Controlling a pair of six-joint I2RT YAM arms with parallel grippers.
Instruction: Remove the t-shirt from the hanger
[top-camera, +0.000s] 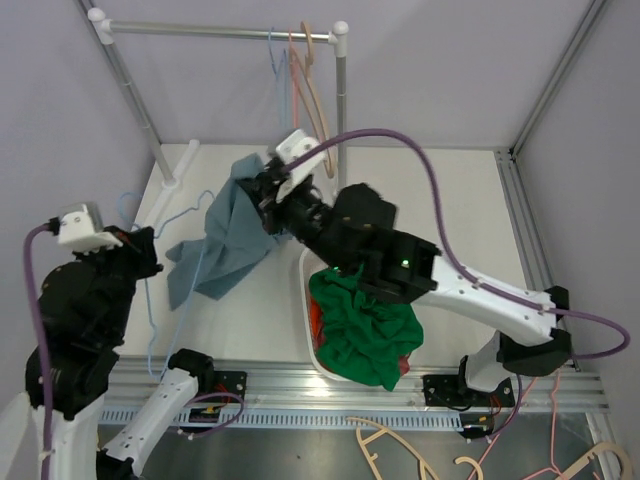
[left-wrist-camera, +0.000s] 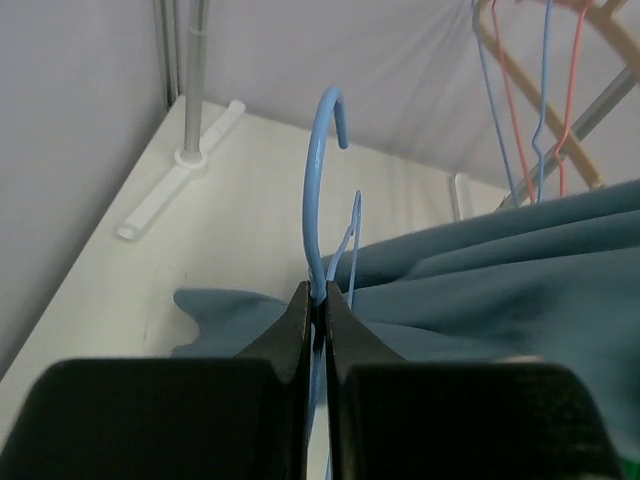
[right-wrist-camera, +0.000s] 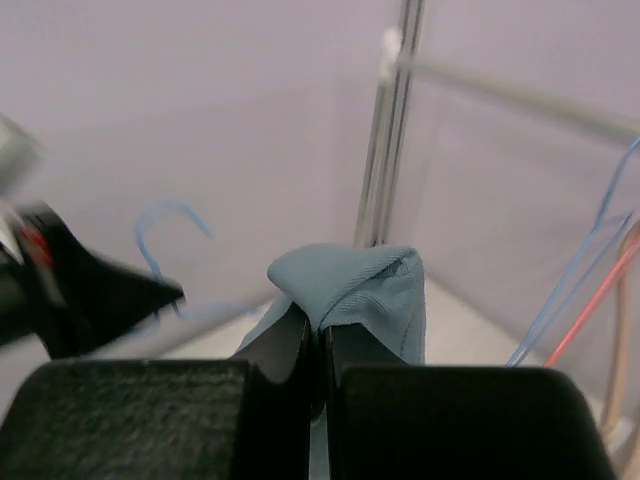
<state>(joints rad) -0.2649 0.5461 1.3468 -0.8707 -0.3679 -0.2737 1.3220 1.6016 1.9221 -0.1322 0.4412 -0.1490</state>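
A blue-grey t-shirt hangs clear of a light blue wire hanger over the left of the table. My left gripper is shut on the hanger's neck just below the hook; the jaws pinch the wire. My right gripper is shut on a bunched fold of the t-shirt and holds it raised, with the cloth draping down towards the hanger. In the left wrist view the t-shirt stretches off to the right. The hanger's hook also shows in the right wrist view.
A white basket holding green and red clothes stands under the right arm. A clothes rail with several blue, pink and beige hangers crosses the back. Its left post foot rests on the table. Loose hangers lie below the front rail.
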